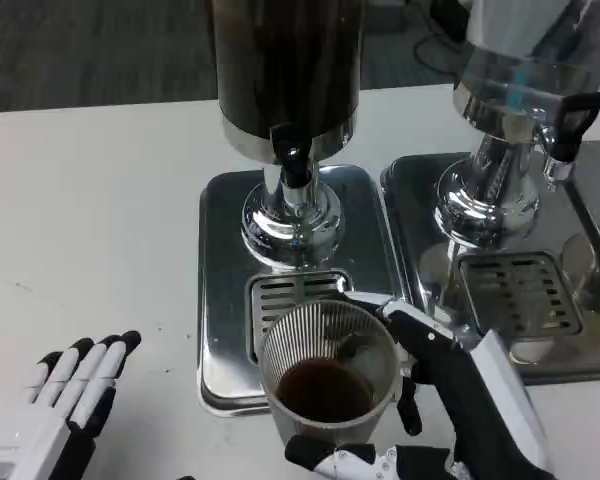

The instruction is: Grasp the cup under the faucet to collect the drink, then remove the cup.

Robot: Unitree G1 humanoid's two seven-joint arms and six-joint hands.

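Note:
A clear ribbed plastic cup (327, 372) with dark drink in its bottom is held in the air in front of the left dispenser's steel base (220, 300), in front of the drip grate (290, 295). The black faucet (295, 165) of the dark drink dispenser (285, 70) hangs behind and above it. My right hand (450, 410) grips the cup from its right side, fingers behind the cup and thumb across the front below. My left hand (65, 400) lies open on the table at the lower left, fingers straight and side by side, well away from the cup.
A second dispenser (525, 90) with its own black tap (570, 125) and drip grate (520, 295) stands to the right, close to my right forearm. Bare white table (90, 220) spreads to the left.

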